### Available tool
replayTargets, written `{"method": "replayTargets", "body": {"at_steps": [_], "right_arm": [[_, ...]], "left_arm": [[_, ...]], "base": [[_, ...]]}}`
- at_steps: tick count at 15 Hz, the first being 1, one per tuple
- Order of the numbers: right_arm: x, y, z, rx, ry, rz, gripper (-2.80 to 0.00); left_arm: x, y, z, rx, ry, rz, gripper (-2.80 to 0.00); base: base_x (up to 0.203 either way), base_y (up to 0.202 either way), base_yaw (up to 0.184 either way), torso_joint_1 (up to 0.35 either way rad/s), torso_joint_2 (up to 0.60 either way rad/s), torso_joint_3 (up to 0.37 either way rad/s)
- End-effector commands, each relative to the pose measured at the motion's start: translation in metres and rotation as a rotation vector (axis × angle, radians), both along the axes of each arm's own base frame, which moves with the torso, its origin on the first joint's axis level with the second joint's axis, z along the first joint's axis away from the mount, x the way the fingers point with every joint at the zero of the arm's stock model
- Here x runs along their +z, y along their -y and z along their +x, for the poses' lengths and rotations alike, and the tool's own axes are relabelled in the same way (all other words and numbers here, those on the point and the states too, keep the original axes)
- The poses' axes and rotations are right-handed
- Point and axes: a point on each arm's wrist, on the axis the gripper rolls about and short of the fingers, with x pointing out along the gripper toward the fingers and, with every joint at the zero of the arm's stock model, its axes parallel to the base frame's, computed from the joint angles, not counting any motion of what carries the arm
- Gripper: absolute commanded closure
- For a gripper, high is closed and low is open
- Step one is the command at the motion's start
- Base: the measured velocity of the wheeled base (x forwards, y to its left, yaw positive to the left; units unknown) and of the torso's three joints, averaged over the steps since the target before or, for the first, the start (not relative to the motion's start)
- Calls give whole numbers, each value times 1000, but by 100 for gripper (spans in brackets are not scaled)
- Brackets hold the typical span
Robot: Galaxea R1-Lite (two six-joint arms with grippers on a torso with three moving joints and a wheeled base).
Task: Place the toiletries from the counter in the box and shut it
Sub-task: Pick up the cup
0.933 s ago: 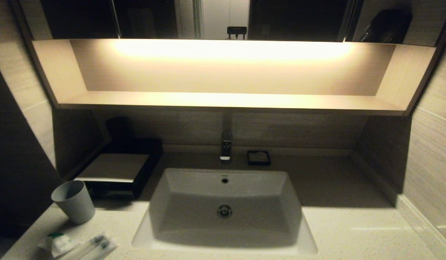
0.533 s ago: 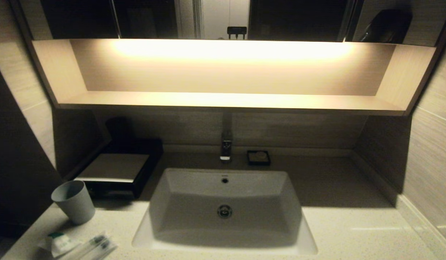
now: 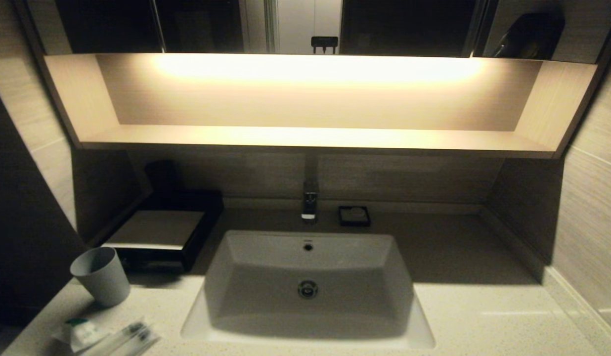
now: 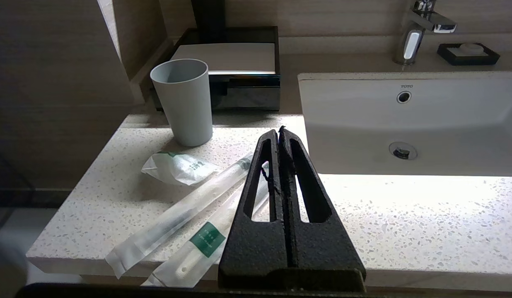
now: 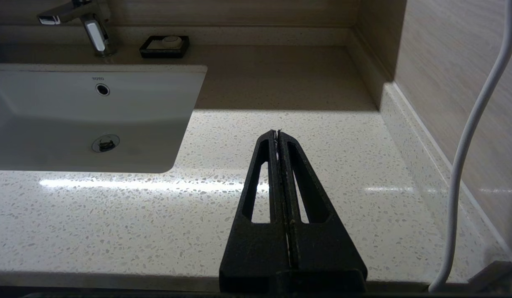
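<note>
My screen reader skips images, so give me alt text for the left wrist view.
Shut black left gripper over a speckled cream counter by clear-wrapped white-and-green toiletry packets. Behind: a pale grey cup, a closed black box with beige top, and a white sink.

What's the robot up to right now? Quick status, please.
Left claw and right claw shut, empty. Toiletries on counter, box closed. Cup stands between.

Lit wooden shelf (image 3: 315, 136), dark mirror (image 3: 409, 24) above, pale tiled walls (image 3: 589, 207), possibly wood-grain backsplash (image 3: 409, 178), chrome faucet (image 3: 309, 202)
</note>
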Motion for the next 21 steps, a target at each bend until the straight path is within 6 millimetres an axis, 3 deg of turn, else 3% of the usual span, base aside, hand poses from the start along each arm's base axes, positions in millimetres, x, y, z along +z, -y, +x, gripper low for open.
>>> {"method": "replayTargets", "body": {"at_steps": [1, 11, 21], "right_arm": [[0, 0, 0, 0, 0, 0, 0], [0, 0, 0, 0, 0, 0, 0], [0, 0, 0, 0, 0, 0, 0]], "left_arm": [[0, 0, 0, 0, 0, -1, 0], [1, 0, 0, 2, 1, -4, 0], [46, -1, -25, 27, 43, -8, 0]], "base": [[0, 0, 0, 0, 0, 0], [0, 0, 0, 0, 0, 0], [0, 0, 0, 0, 0, 0]]}}
